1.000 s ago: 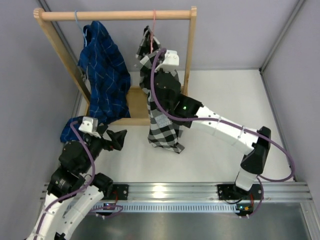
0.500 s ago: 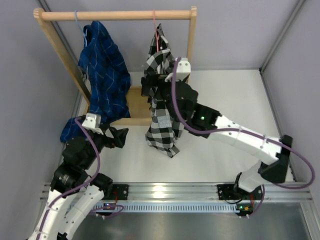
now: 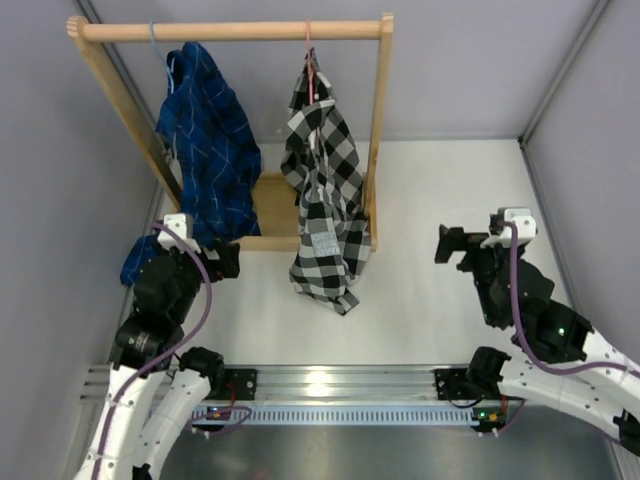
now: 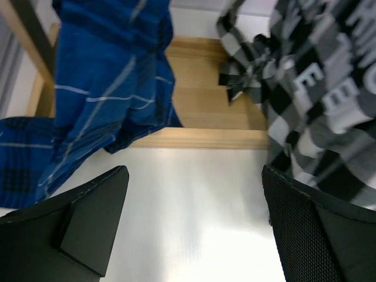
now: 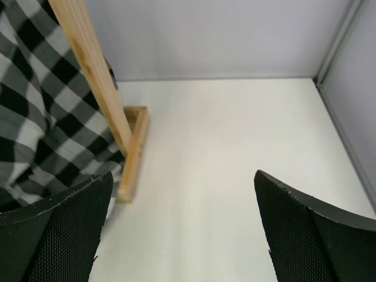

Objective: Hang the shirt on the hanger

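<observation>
1. Light wooden garment rack (image 3: 230,31), far-left corner of the white worktop (image 3: 450,180).
2. Black-and-white check fabric shirt (image 3: 325,200): just released, it now hangs unaided from the rail, crumpled and lopsided. The task looks essentially done.
3. Right gripper (image 3: 447,245): withdrawn toward the right edge, jaws apart, empty.
4. Left gripper (image 3: 228,262): near the left edge, jaws apart, empty.
5. Thin pink wire hanger (image 3: 309,50): hooked on the rail, carrying the shirt.

The left arm (image 3: 150,320) sits folded near its base, the left fingers (image 4: 88,223) wide apart. The right arm (image 3: 545,325) is folded likewise, the right fingers (image 5: 59,235) spread wide.
</observation>
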Robot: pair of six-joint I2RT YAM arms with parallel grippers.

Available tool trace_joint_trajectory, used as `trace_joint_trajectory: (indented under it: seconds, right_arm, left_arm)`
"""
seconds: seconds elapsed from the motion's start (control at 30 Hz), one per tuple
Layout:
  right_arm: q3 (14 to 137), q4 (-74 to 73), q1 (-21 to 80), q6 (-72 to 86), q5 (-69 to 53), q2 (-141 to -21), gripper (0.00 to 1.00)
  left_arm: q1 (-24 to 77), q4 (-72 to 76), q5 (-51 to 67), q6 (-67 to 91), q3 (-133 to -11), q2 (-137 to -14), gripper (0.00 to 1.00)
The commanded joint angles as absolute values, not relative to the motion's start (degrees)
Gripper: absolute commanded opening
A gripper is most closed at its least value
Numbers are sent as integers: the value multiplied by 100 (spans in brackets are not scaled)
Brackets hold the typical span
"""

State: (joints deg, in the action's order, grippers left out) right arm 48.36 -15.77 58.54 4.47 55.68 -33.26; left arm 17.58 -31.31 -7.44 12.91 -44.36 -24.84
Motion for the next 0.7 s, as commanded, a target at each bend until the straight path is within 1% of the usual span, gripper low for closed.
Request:
trace_joint_trajectory:
  seconds: [0.0,0.1,0.13,0.17,0.3,0.4,0.67]
  right_arm:
    - [4667,-2860,5678,578,5634,-2648,99]
    - [4676,-3548,5669,930,5686,-2383,99]
    - [4684,-3577,5678,993,5713,-2330,99]
    - [4711,-3603,5669,1011,5661,-2303,99]
    - [4807,-3674,5669,1011,5765,-2320,99]
    - [4878,-3797,5669,1151,5968,-2399,99]
    - [4834,-3841,5669,1283,6029,-2294,99]
  left_arm:
    - [1232,-2988,-598,1222,-4483,-2593,98]
    - [1195,-2979,-948,1152,-4307,-2339,98]
    - [1195,-2988,-1297,1151,-4254,-2242,98]
    - [1195,-2988,-1396,1134,-4193,-2006,98]
    - [1195,-2839,-1441,985,-3877,-1486,98]
    - [1195,-2839,-1415,976,-3876,-1468,98]
    - [1195,-2839,-1195,976,-3894,-1661,98]
